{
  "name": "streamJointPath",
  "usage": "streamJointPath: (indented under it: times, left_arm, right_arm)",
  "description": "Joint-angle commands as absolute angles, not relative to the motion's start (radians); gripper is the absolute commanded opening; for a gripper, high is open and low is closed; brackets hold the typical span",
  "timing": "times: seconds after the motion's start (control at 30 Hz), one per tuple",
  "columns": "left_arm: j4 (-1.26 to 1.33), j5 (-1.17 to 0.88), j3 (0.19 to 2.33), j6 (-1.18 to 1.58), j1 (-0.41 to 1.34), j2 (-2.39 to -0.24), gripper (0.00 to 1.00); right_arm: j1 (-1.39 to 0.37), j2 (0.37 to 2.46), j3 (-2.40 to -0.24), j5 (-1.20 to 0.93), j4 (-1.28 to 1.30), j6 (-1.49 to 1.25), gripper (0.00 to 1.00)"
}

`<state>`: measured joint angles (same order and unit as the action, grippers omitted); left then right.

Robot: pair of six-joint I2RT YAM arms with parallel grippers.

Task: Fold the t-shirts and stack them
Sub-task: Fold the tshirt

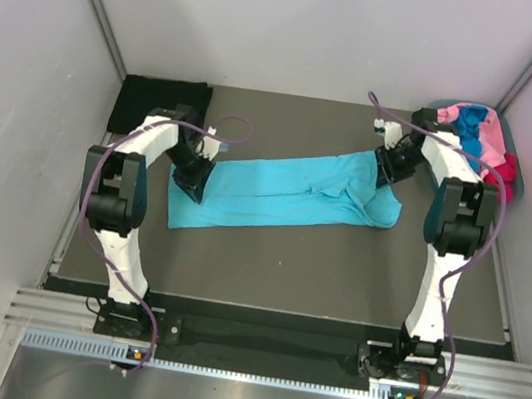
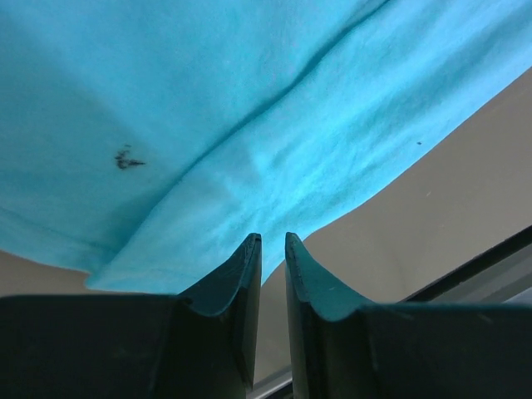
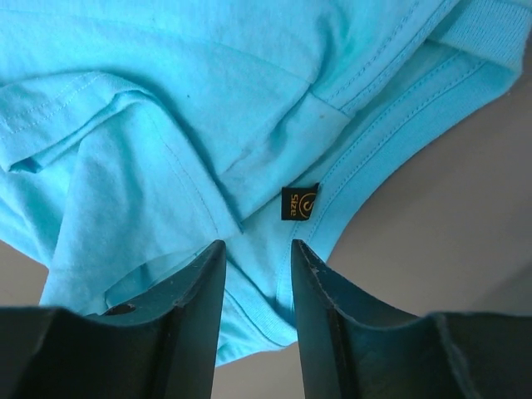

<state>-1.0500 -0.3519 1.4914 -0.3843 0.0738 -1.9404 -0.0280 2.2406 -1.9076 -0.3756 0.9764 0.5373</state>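
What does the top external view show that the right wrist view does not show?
Only the top external view shows the black t-shirt folded at the far left, the tub holding the pink, blue and red shirts at the far right, and both arms. Only the right wrist view shows the small black size label at the collar, and cloth lying between the right pincer fingers. Both views show the turquoise t-shirt folded on the table.

Grey table [image 1: 286,264]: turquoise t-shirt [image 1: 277,193] folded mid-table, black t-shirt [image 1: 157,101] far-left corner, tub [image 1: 519,184] far-right edge.
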Motion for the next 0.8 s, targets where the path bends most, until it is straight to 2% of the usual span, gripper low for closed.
streamJointPath:
  times: [0.0,0.57,0.77]
  left_arm:
    - [-1.036,-0.37,1.456,-0.37,0.077,-1.957,0.23]
    - [-1.011,-0.36,1.442,-0.359,0.08,-1.982,0.23]
    - [-1.009,-0.359,1.442,-0.359,0.081,-1.985,0.23]
  right_arm:
    - [-0.043,2.267,-1.967,-0.39,0.995,0.531,0.37]
    - [-0.052,2.299,-1.963,-0.431,1.04,0.545,0.36]
    - [-0.057,2.309,-1.963,-0.446,1.051,0.54,0.31]
